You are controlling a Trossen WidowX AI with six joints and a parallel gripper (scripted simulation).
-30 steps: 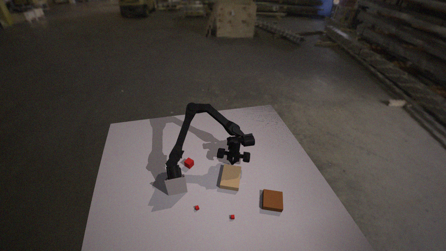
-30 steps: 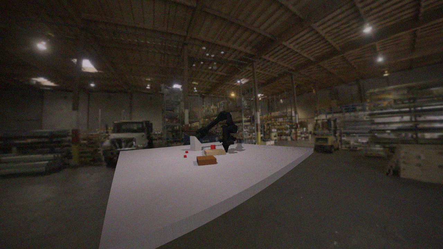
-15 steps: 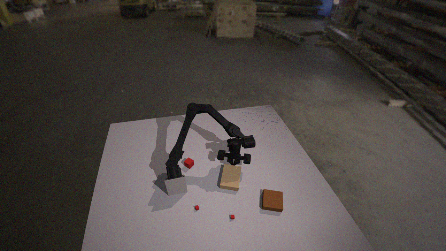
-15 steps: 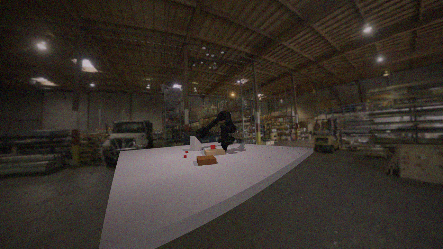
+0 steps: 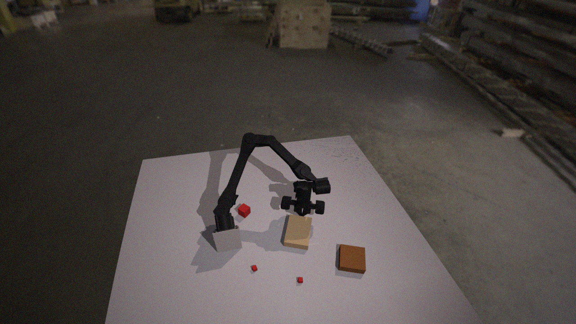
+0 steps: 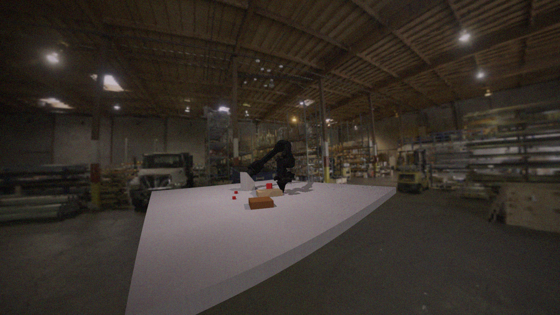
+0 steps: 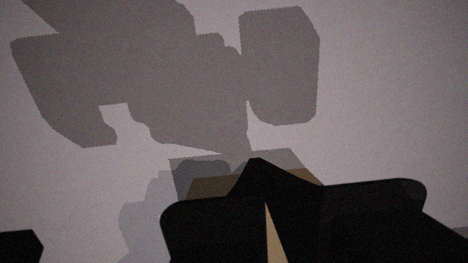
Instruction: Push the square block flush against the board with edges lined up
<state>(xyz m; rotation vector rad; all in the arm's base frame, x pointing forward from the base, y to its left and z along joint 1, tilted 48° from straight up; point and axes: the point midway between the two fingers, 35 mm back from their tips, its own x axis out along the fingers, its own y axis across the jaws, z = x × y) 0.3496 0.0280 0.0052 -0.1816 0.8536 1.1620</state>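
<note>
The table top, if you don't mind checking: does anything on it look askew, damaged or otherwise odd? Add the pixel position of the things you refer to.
Nothing stands out: the tan board (image 5: 298, 230) (image 6: 268, 192) and brown block (image 5: 352, 258) (image 6: 260, 202) lie flat and apart, with no visible damage.

I'm standing in a warehouse: tall metal storage racks (image 6: 322, 129), a yellow forklift (image 6: 412, 184) and a white-fronted truck (image 6: 162, 176) surround the bench (image 5: 168, 290) (image 6: 219, 239).
</note>
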